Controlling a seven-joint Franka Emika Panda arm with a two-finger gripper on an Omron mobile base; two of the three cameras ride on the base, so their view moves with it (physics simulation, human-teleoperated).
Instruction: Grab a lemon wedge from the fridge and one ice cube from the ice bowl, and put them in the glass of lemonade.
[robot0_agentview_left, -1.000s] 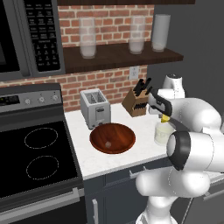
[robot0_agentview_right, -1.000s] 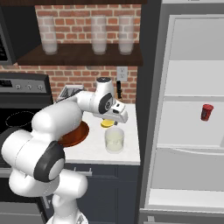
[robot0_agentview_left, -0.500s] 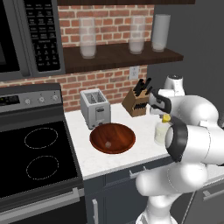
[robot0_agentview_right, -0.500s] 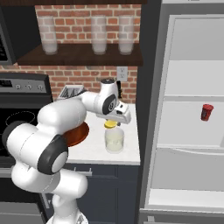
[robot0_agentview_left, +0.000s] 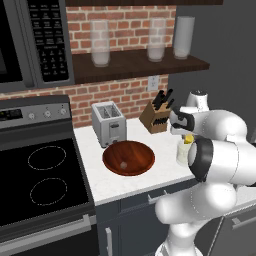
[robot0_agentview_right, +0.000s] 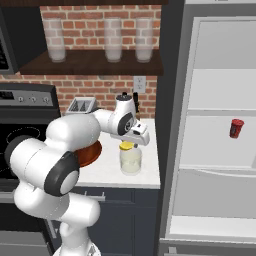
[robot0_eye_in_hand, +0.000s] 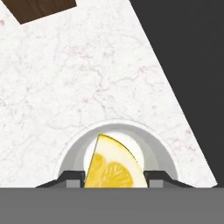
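Lemon wedge (robot0_eye_in_hand: 114, 168) still pinched in my gripper (robot0_eye_in_hand: 113, 177), now lowered right over the glass of lemonade (robot0_agentview_right: 130, 159) below; release next

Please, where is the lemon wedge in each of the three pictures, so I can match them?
Left base view: lemon wedge, right of centre, over the glass of lemonade.
Right base view: lemon wedge, at centre, at the glass rim.
Hand view: lemon wedge, bottom centre, between the gripper fingertips.
Shared landmark: the glass under the wedge.
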